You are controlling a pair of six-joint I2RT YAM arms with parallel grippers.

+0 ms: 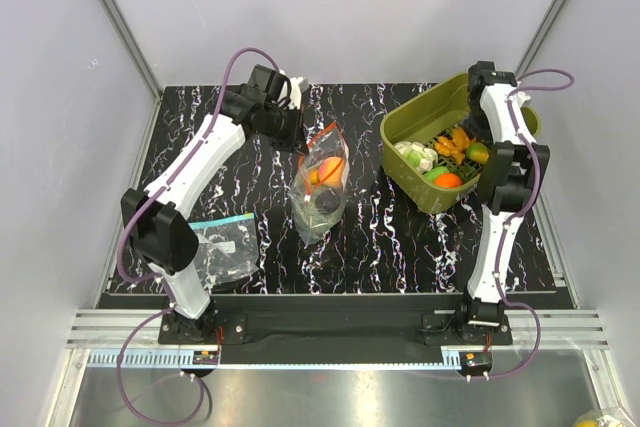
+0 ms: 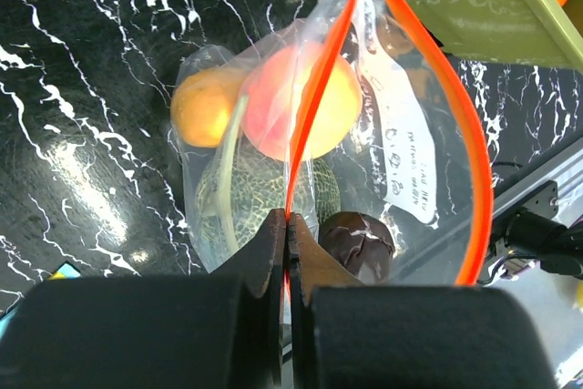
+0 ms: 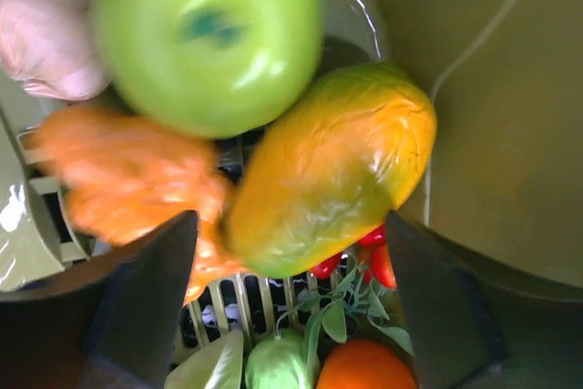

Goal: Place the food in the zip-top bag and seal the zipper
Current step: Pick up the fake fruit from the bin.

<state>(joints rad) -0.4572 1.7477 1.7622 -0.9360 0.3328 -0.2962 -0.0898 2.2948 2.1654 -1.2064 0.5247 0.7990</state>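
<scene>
- A clear bag with a teal-blue strip (image 1: pixel 225 247) lay flat on the near left of the black marbled desk (image 1: pixel 400 247), just beside the left arm's base.
- The left gripper (image 2: pixel 288 225), at the far side of the desk left of centre, was pinched tight on the zipper (image 2: pixel 293 179), with both fingers pressed together over the red-orange strip.
- The zip-top bag (image 1: pixel 322 192) lay at mid-desk. Its mouth pointed to the far side at the left gripper, and beyond the pinch the zipper gaped in a wide loop.
- Inside the bag sat an orange (image 2: pixel 208 105), a peach (image 2: pixel 342 107), a netted melon (image 2: pixel 264 193) and a dark brown piece (image 2: pixel 357 241), all bunched together.
- The olive-green tub (image 1: pixel 425 112) stood on the far right of the desk, well apart from the bag.
- The right gripper (image 3: pixel 287 234) hung inside the tub with its fingers spread wide on either side of a yellow-orange fruit (image 3: pixel 337 161). Whether they touched it could not be told.
- A green apple (image 3: pixel 205 34) lay just beside that fruit.
</scene>
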